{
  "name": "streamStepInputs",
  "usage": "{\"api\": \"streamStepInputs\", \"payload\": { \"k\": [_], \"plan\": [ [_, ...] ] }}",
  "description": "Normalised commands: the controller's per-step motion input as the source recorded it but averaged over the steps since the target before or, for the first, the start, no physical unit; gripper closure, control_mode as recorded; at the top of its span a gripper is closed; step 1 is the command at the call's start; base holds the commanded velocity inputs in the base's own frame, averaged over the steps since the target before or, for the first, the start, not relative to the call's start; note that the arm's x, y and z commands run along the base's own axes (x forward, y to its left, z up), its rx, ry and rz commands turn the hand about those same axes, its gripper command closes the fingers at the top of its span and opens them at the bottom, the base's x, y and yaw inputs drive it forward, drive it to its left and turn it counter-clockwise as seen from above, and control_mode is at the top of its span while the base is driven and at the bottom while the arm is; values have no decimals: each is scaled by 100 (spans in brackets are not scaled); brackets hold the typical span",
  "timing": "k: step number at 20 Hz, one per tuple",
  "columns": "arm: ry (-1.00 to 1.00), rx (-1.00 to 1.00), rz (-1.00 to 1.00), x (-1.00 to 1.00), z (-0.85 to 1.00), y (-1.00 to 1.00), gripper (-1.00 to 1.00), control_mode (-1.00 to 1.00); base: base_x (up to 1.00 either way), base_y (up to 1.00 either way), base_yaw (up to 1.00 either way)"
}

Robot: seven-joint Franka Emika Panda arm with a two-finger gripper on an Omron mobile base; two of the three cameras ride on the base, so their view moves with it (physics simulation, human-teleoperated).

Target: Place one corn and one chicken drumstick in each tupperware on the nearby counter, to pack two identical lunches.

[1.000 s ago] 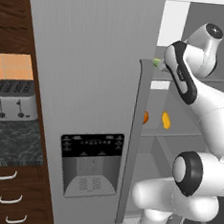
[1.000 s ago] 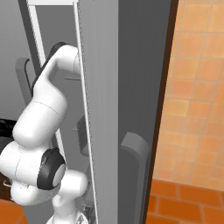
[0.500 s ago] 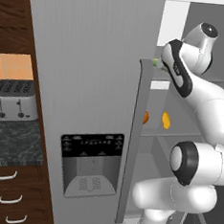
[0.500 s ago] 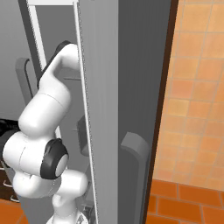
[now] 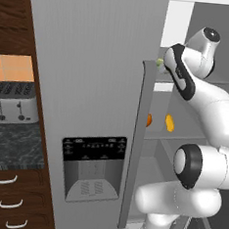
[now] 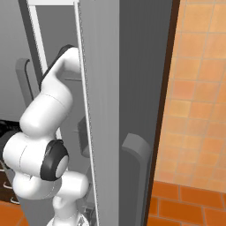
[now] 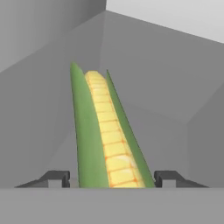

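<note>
Standing tallest in the left base view, the grey fridge door (image 5: 88,99) with its dispenser panel (image 5: 92,168) takes up the middle, its edge handle (image 5: 136,143) at about 3 o'clock of the panel. Next in size, the white arm (image 5: 204,119) rises from the lower right and reaches toward 11 o'clock into the open fridge (image 5: 211,41) behind the door. At 9 o'clock of the door, a strip of dark marbled table (image 5: 13,144) carries a silver toaster (image 5: 12,102) over brown drawers (image 5: 10,200).

On a fridge shelf (image 5: 156,135), at about 7 o'clock of the arm's wrist, two small orange-yellow items (image 5: 170,123) lie near each other; what they are I cannot tell.

Smallest, the corn (image 7: 107,135) with green husk lies lengthwise in the hand view, running toward 12 o'clock on a grey upper fridge shelf. The jaws (image 7: 111,178) sit either side of its near end, a fingertip (image 7: 57,177) at 9 o'clock and the other at 3 o'clock; whether they are clamped on it I cannot tell.
</note>
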Motion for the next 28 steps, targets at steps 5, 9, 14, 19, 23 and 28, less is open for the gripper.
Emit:
{"api": "streamStepInputs", "payload": {
  "k": [5,9,14,19,23,28],
  "plan": [
    [0,0,-4,0,-26,1,100,-100,0,0,0],
    [-4,2,0,-60,15,-2,100,-100,0,0,0],
    [0,4,1,-95,27,-5,100,-100,0,0,0],
    [4,0,7,-98,6,0,100,-100,0,0,0],
    [13,3,-3,-100,-1,12,100,-100,0,0,0],
    [3,-2,-3,-96,-10,44,100,-100,0,0,0]
  ]
}}
